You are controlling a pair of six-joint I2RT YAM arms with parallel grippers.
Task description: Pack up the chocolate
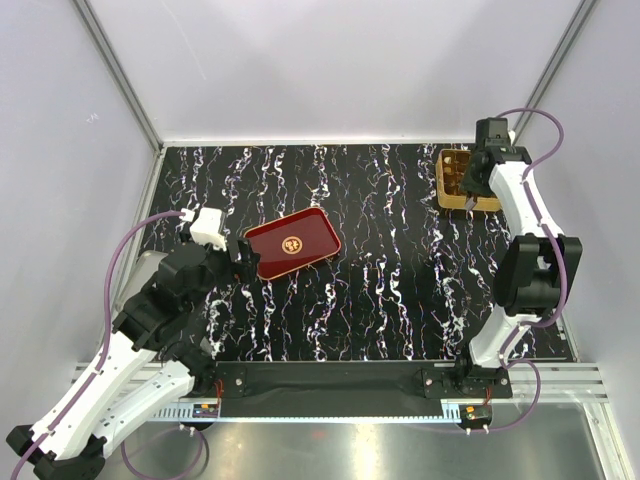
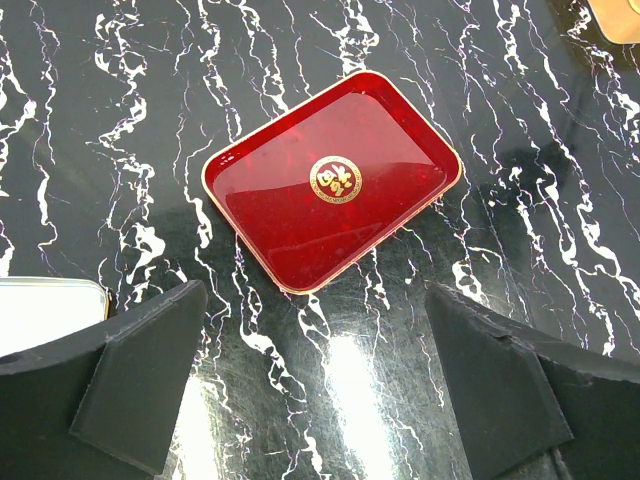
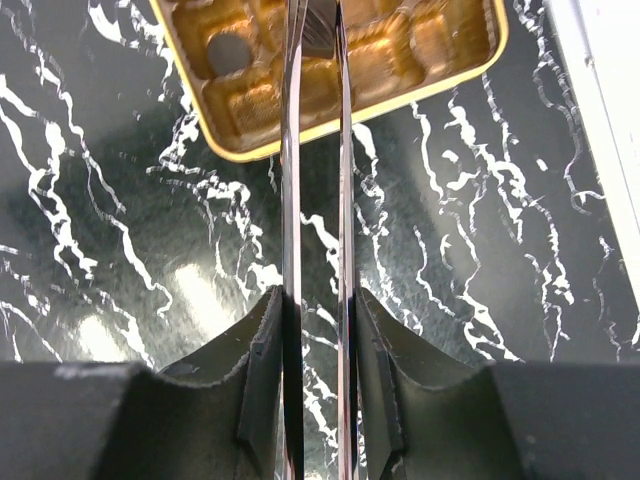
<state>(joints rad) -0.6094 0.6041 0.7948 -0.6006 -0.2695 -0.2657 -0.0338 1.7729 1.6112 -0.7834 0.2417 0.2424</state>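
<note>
The red tray (image 1: 293, 242) with a gold emblem lies left of centre and holds no chocolate; it also shows in the left wrist view (image 2: 330, 190). My left gripper (image 1: 243, 256) is open and empty just short of the tray's near edge (image 2: 315, 297). My right gripper (image 1: 478, 176) is shut on metal tongs (image 3: 292, 200), whose tips reach into the golden compartment box (image 1: 462, 181). One dark round lump, perhaps a chocolate (image 3: 228, 52), sits in a compartment of the box (image 3: 260, 140). Another dark lump is visible between the tips of the tongs.
The black marbled table (image 1: 400, 270) runs between the tray and the box. A pale flat object (image 2: 45, 310) lies at the left, partly under my left arm. White walls close in at the back and sides. A black rail (image 1: 330, 380) runs along the near edge.
</note>
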